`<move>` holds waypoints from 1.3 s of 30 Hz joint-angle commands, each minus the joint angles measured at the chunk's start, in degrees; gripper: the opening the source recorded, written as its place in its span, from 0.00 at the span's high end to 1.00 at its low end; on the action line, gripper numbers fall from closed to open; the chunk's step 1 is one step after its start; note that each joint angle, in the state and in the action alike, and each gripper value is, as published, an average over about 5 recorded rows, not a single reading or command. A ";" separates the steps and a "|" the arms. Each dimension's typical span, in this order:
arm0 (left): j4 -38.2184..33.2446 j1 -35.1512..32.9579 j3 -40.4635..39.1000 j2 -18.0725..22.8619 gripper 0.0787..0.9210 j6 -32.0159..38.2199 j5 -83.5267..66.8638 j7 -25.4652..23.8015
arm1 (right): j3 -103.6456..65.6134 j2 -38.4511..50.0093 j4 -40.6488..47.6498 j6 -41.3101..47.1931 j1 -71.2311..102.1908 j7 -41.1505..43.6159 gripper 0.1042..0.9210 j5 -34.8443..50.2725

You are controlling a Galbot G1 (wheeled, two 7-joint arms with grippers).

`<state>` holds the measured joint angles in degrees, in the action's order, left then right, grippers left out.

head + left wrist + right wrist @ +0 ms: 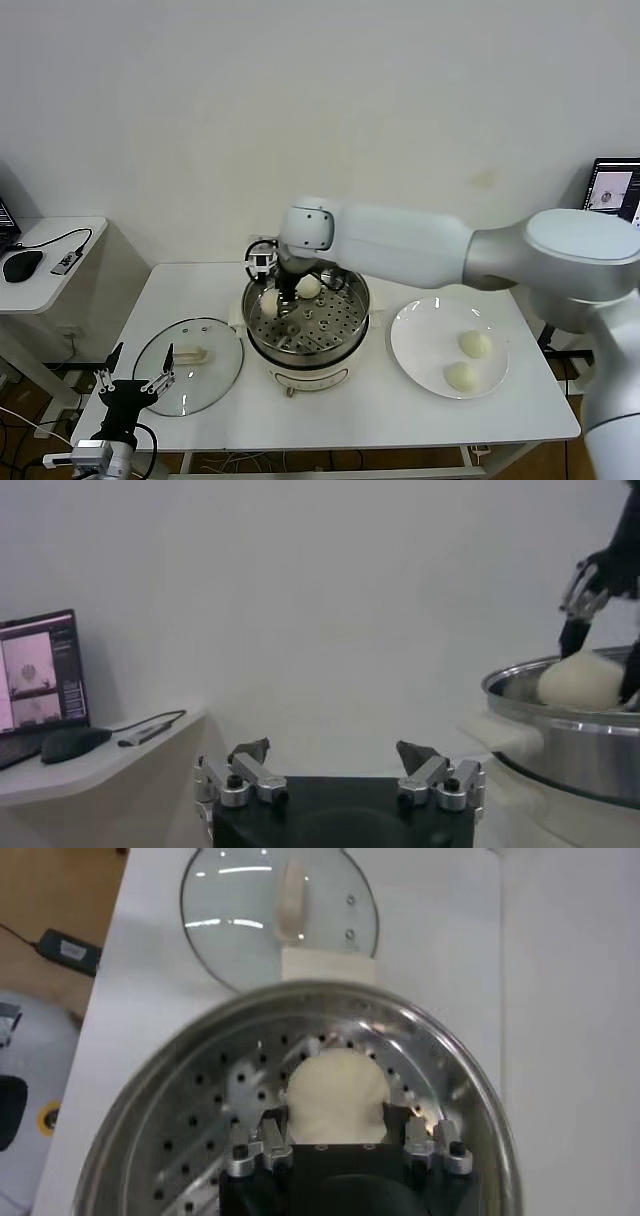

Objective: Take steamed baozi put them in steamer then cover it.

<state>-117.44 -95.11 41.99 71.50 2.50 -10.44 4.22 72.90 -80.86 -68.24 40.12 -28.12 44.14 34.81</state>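
While the left end effector (132, 383) waits open beside the cover (189, 365), the right end effector (279, 297) grips a baozi (335, 1095) low over the steamer (345, 335) tray for placing.

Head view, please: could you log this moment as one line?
right gripper: over steel steamer pot, around cream bun | second bun inside | white plate: two buns | glass lid: off | left gripper: idle

No text, label, brand or number can be read anywhere. The dark monitor (38, 670) on the side desk shows small windows, perhaps with lettering, but too small to make out; the steamer and lid bear no visible markings.
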 commanded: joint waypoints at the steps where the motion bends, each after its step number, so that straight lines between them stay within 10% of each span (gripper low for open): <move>1: 0.15 -0.09 0.00 -0.05 0.12 0.25 0.04 0.04 | -0.07 -4.67 5.78 0.93 3.44 -1.44 0.40 -1.08; 11: 0.21 -0.22 0.13 0.14 0.12 0.57 0.18 0.12 | -0.16 -4.30 5.85 1.03 3.55 -2.02 0.38 -1.49; 19: 0.20 -0.34 0.43 0.33 0.12 0.65 0.15 0.16 | -0.14 1.86 -0.41 -0.02 -1.82 2.14 0.15 -2.28; 39: 0.62 -0.67 0.52 -0.23 0.12 0.43 0.47 0.03 | 4.51 50.06 -30.12 -11.34 -12.76 18.85 0.12 -17.21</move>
<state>-117.02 -95.76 42.53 71.41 3.04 -9.94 4.31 75.64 -58.81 -83.53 35.52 -38.74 56.01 27.11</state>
